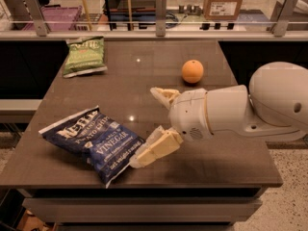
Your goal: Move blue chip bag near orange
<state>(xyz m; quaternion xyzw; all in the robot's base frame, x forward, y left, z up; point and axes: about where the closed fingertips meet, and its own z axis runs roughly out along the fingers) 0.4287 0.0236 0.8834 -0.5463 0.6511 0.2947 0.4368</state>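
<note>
The blue chip bag (94, 142) lies flat on the brown table (144, 76) at the front left, white lettering up. The orange (192, 71) sits at the middle right of the table, well apart from the bag. My gripper (147, 127) reaches in from the right, just right of the bag's right edge. Its fingers are spread wide: one fingertip (139, 160) is at the bag's lower right corner, the other (159, 93) points toward the table's middle. It holds nothing.
A green chip bag (85, 56) lies at the table's far left corner. A glass rail with metal posts (160, 13) runs behind the table. A cardboard box (223, 0) and shelves stand beyond it. The arm's white housing (279, 100) hangs over the right edge.
</note>
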